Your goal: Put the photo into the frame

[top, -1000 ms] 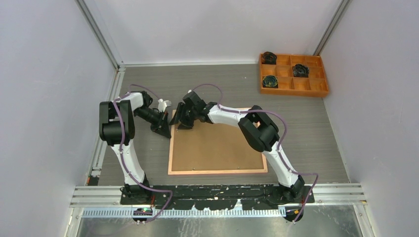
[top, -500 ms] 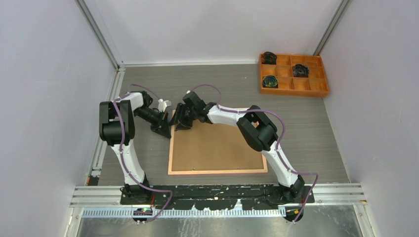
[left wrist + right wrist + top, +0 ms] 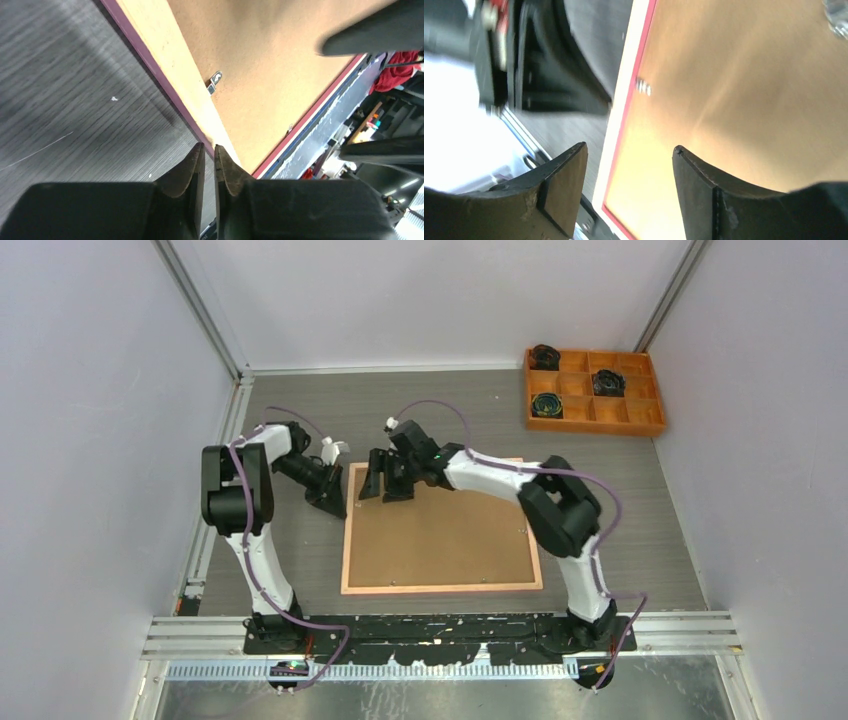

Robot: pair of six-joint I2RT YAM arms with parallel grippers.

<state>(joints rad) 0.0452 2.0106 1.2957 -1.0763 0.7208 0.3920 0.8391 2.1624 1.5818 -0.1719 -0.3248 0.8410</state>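
The frame (image 3: 440,589) lies face down, board (image 3: 445,535) in, photo unseen, so I judge little is left; my left hand (image 3: 207,150) is nearly clenched, empty, my right hand (image 3: 629,150) released.

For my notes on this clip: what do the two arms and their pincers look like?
The left arm and right arm each have white links, bulky black joint housings and a purple cable looped alongside. The left pincer and right pincer each have two dark wedge-shaped fingers tapering to the tips.
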